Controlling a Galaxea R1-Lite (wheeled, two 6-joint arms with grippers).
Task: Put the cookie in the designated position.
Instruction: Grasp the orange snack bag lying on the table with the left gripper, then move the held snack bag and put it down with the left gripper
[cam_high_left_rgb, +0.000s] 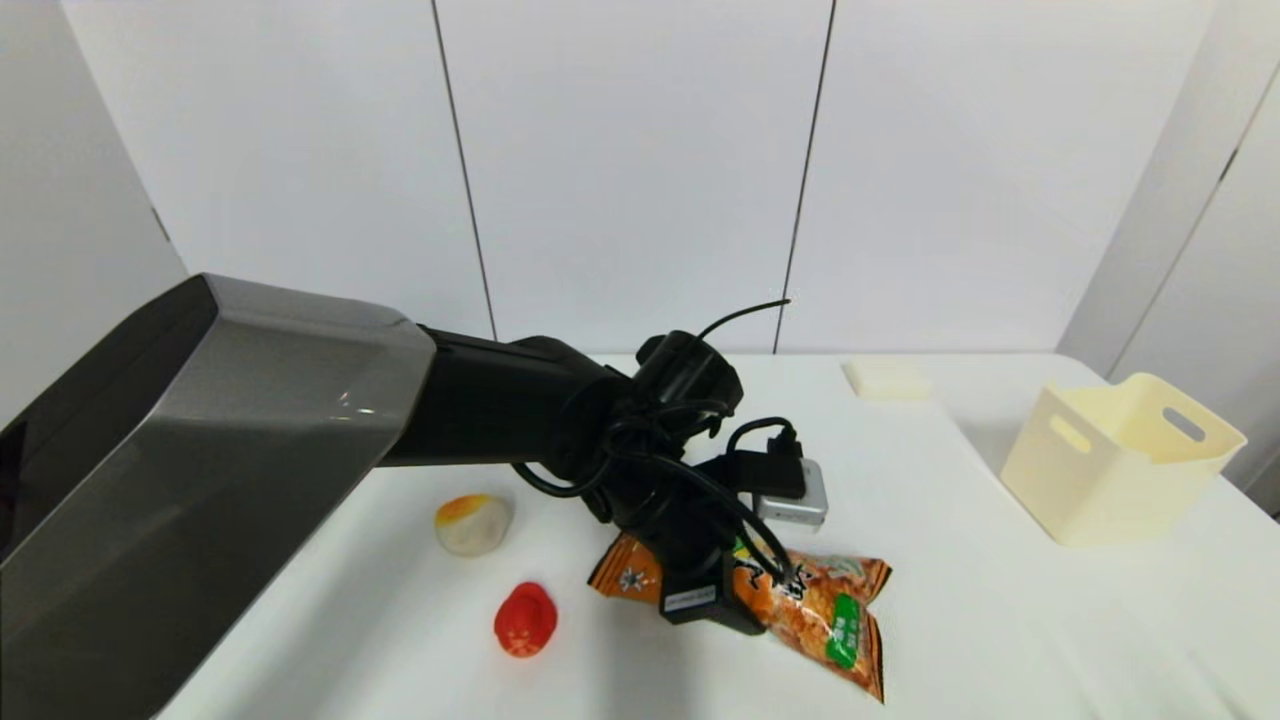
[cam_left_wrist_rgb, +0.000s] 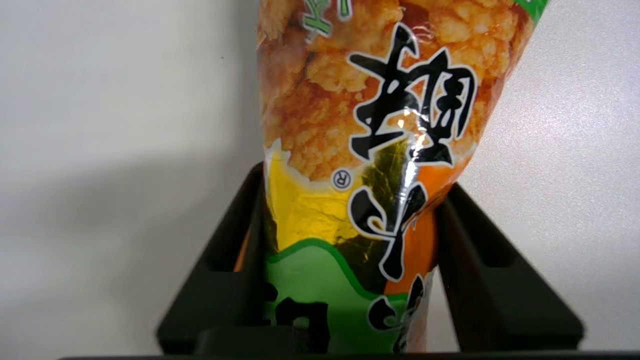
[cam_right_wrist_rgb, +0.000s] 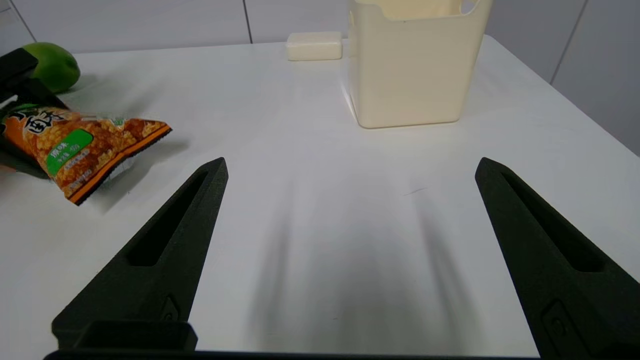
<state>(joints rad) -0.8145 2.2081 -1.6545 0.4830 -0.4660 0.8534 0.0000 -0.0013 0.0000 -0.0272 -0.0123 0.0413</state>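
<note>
The cookie (cam_high_left_rgb: 825, 605), a long crinkly orange snack bag with a green label, lies near the table's front centre, its free end pointing front-right. My left gripper (cam_high_left_rgb: 708, 598) comes down over the bag's left part. In the left wrist view the cookie (cam_left_wrist_rgb: 360, 125) is between both black fingers (cam_left_wrist_rgb: 235, 250), and the left gripper (cam_left_wrist_rgb: 355, 182) is closing on it. I cannot tell whether the bag rests on the table or hangs just above it. The right gripper (cam_right_wrist_rgb: 350, 162) is open over bare white tabletop (cam_right_wrist_rgb: 320, 210), with the cookie (cam_right_wrist_rgb: 85, 145) off to one side. No mark shows a designated position.
A cream basket (cam_high_left_rgb: 1120, 460) with handle slots stands at the right, and a flat cream pad (cam_high_left_rgb: 885, 378) lies behind it. An orange-and-white lump (cam_high_left_rgb: 473, 522) and a red toy (cam_high_left_rgb: 525, 618) sit left of the bag. A green fruit (cam_right_wrist_rgb: 52, 65) lies behind the left gripper.
</note>
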